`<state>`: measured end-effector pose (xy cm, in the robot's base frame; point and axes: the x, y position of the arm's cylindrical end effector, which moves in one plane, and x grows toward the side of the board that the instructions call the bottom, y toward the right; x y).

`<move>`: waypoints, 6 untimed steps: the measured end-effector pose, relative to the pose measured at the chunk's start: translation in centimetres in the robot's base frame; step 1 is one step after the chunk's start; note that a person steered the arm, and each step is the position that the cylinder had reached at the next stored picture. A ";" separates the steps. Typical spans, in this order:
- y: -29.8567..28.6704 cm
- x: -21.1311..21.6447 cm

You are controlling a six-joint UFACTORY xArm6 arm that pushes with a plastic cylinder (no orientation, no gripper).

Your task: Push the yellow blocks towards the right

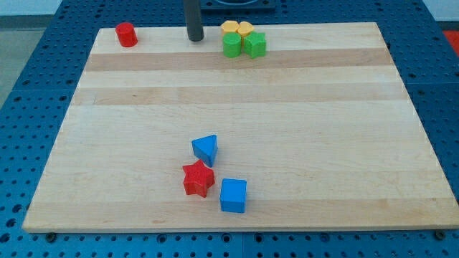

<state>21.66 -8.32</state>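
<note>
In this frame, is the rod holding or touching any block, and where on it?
Nothing is held. My tip stands apart, at the view's left of the two yellow blocks, which sit against two green blocks near the view's top.

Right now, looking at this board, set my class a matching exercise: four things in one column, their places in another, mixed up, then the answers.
Things:
1. red cylinder
2. yellow blocks
3. blue cube
4. my tip

Places:
A. near the view's bottom, right of the red star
B. top left corner of the board
C. at the top edge, left of the yellow blocks, not touching them
D. at the top edge, just behind the green blocks

Pairs: 1-B, 2-D, 3-A, 4-C
</note>
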 end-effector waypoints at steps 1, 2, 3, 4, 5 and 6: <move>0.1 -1.3; 1.5 -1.2; 4.2 -1.1; 7.2 -1.1; 10.0 -1.1; 13.1 -1.1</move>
